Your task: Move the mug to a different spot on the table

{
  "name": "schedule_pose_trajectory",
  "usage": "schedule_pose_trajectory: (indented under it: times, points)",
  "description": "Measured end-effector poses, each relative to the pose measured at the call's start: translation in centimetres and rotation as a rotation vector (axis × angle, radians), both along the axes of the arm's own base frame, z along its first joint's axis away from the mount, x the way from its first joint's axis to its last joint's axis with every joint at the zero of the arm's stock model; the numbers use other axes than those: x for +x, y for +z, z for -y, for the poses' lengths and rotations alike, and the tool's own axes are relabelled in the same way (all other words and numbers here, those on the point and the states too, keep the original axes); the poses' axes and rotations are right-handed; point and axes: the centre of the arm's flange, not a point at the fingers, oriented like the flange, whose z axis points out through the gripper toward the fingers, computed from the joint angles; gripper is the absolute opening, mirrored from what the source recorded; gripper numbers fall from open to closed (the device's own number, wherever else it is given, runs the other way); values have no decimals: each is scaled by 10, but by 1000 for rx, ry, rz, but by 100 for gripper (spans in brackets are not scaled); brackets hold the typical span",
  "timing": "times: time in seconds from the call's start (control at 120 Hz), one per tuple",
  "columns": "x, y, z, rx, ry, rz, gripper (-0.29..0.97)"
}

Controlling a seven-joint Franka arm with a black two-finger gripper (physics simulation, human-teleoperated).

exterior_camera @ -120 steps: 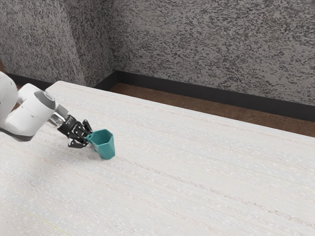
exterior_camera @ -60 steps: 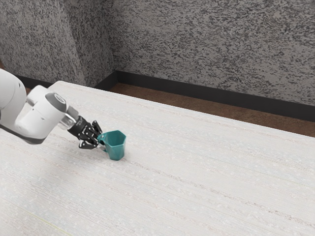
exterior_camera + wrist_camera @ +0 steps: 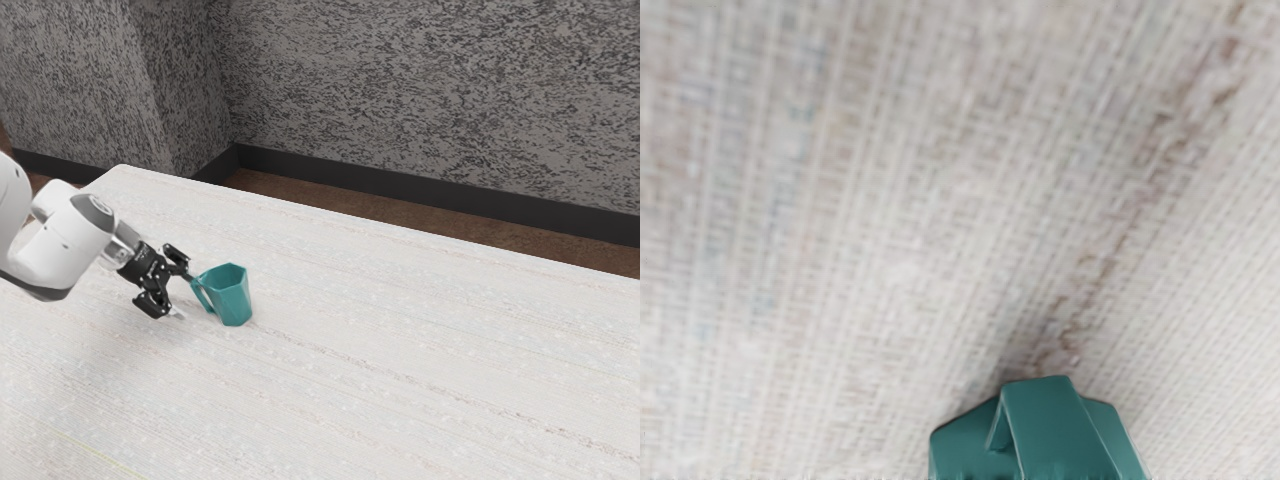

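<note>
Gripper: the black two-finger gripper (image 3: 183, 292) sits low over the table, its fingers spread wide apart and pinching nothing.
Arm: the white Franka arm (image 3: 58, 246) comes in from the exterior view's left, with its hand angled down toward the tabletop.
Mug: a teal, faceted mug (image 3: 231, 295) stands upright on the table just ahead of the fingertips, on the side away from the arm.
Mug handle: the handle (image 3: 200, 294) points back at the gripper and lies in line with the gap between the open fingers; whether a fingertip touches it I cannot tell.
Wrist view: the teal mug (image 3: 1040, 440) shows only partly at the bottom edge, with its handle facing the camera and pale tabletop (image 3: 890, 200) stretching beyond it.
Table: a pale, whitewashed wooden table (image 3: 420, 340) runs well beyond the mug, away from the gripper.
Surroundings: a speckled grey wall (image 3: 430, 90) with a dark baseboard (image 3: 440, 195) stands far behind the gripper, above a strip of brown floor (image 3: 400, 212).
</note>
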Motion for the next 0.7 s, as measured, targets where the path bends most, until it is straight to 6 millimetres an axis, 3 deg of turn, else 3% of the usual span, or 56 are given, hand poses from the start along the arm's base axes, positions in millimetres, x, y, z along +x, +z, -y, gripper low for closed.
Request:
schedule_pose_trajectory:
  times: [0.075,0.208,0.342,0.55,0.7]
  points:
    - [-3,18,-5,35,-24,15,63]
    - [-13,68,-27,147,-74,57,65]
    - [-19,124,-32,337,-240,67,66]
    - [2,209,-14,591,-540,52,67]
    - [14,269,17,713,-742,48,68]
